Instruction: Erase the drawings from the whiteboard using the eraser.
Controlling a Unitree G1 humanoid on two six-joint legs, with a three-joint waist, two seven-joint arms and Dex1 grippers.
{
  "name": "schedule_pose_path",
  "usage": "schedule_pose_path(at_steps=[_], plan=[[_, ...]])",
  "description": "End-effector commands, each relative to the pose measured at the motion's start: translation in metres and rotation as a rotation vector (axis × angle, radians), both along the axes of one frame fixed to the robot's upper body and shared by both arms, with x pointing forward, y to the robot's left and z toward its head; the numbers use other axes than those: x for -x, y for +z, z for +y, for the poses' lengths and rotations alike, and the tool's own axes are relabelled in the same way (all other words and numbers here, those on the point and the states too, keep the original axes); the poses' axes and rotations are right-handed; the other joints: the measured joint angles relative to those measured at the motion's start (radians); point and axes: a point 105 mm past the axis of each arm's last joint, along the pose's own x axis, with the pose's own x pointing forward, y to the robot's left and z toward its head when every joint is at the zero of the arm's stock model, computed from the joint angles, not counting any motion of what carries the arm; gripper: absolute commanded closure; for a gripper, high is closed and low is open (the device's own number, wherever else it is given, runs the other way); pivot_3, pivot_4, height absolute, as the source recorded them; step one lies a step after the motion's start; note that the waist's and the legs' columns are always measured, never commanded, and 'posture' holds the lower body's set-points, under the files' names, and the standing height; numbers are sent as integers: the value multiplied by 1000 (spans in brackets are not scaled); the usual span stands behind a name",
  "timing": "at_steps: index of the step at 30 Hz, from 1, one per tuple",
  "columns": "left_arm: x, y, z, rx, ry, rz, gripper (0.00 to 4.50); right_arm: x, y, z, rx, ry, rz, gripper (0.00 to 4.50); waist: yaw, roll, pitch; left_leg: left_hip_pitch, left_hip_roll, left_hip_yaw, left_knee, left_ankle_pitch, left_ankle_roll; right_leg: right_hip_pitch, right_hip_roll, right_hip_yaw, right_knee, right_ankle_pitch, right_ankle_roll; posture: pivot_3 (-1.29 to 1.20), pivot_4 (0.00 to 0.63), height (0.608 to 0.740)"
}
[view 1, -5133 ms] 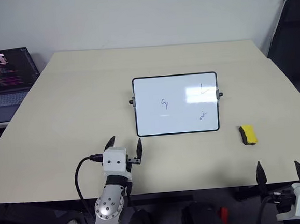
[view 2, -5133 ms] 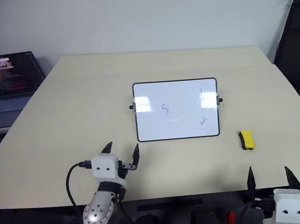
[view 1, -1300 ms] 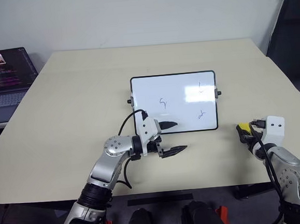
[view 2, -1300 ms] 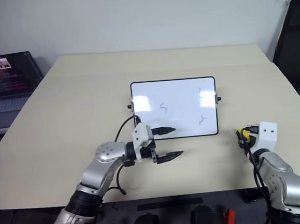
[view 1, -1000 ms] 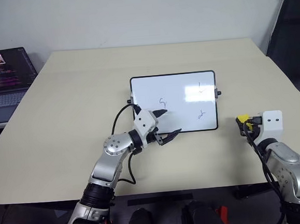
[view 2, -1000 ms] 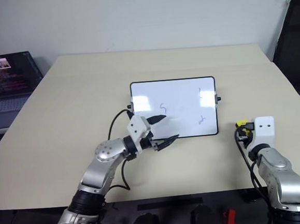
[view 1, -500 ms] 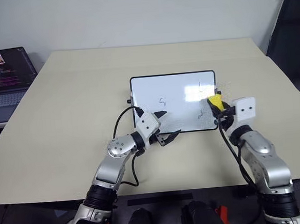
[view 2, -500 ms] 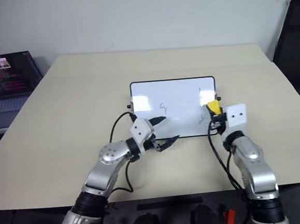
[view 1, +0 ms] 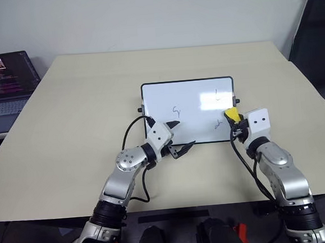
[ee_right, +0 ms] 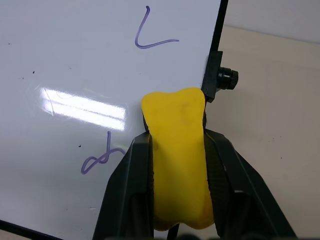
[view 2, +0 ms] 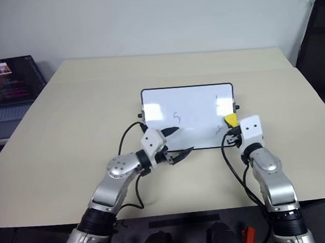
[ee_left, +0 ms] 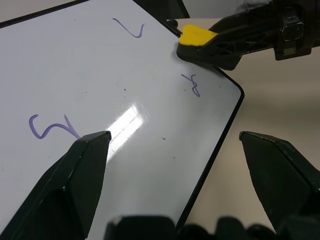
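**Eraser gripped, poised at the board's right edge**

The right gripper (ee_right: 177, 165) is clenched on the eraser (ee_right: 179, 150) — a small yellow block that bulges between the fingers, so it looks soft and light; taking it by its long sides suits it. It hangs over the right edge of the whiteboard (view 1: 189, 99), beside the lower right drawing (ee_right: 101, 156). The right forearm reaches forward, roughly level. The left gripper (view 1: 176, 137) stands spread wide at the board's near edge — holding nothing. All three drawings remain.
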Motion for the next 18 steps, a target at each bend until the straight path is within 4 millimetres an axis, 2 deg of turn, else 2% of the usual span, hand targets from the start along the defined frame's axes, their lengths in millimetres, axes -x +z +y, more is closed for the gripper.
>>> schedule_pose_path(at_steps=[1, 6, 11, 15, 18], plan=[[0, 16, 5, 22, 16, -64, 0, 3, 3, 21, 48, 148, -20, 3464, -1, 0, 0, 0, 0, 0, 0, 0, 0, 0, 0, 0, 0, 0, 0, 0, 150, 740], [-6, 20, 12, 19, 46, -77, 0, 13, -8, 40, 100, 287, 21, 3464, -1, 0, 0, 0, 0, 0, 0, 0, 0, 0, 0, 0, 0, 0, 0, 0, 150, 740], [-3, 18, 18, 17, 61, -74, 0, 17, -16, 45, 66, 326, 61, 3464, 0, 0, 0, 0, 0, 0, 0, 0, 0, 0, 0, 0, 0, 0, 0, 0, 150, 740], [-3, 17, 19, 13, 65, -69, 0, 7, -12, 30, 83, 245, 42, 3464, 0, 0, 0, 0, 0, 0, 0, 0, 0, 0, 0, 0, 0, 0, 0, 0, 150, 740], [-4, 18, 17, 13, 60, -72, 0, 1, -17, 11, 122, 158, 51, 3464, 0, 0, 0, 0, 0, 0, 1, 0, 0, 0, 0, 0, 1, 0, 0, 0, 150, 740]])
